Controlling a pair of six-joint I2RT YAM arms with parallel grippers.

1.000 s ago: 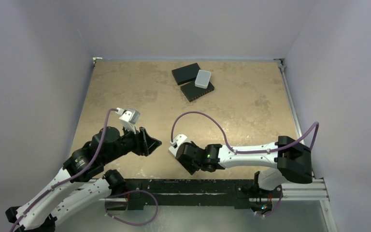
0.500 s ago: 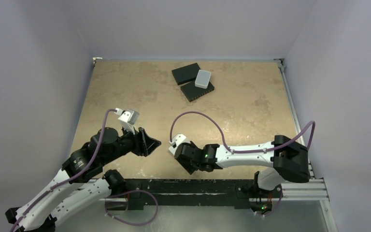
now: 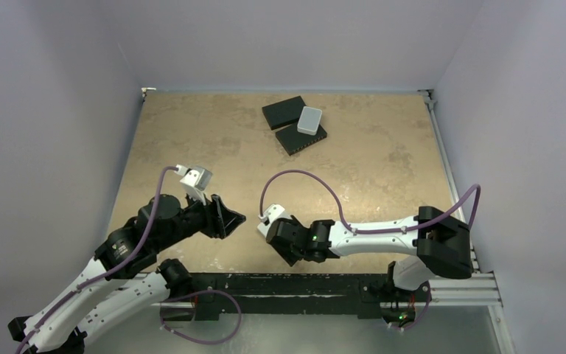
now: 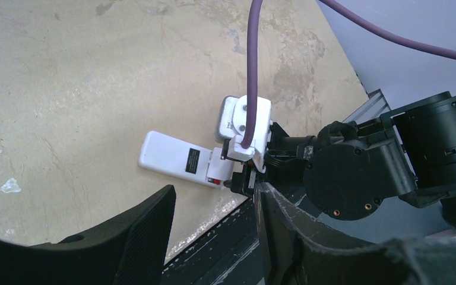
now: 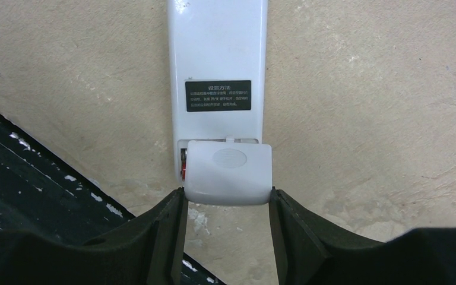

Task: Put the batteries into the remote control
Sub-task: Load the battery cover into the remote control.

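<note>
The remote control lies back up on the table near the front edge, a black label on its white back. A white battery cover sits over the end of it. My right gripper is shut on that cover, one fingertip at each near corner. A sliver of red battery shows at the cover's left edge; the dark battery is hidden. My left gripper hangs open and empty to the left of the remote control, short of it. In the top view the right wrist hides the remote.
Two black flat boxes with a pale grey rounded box on them lie at the far middle of the table. The black front rail runs just in front of the remote's near end. Walls close in the table on three sides.
The right arm's elbow has shifted slightly to the left. Both grippers and the remote stay as they were.
</note>
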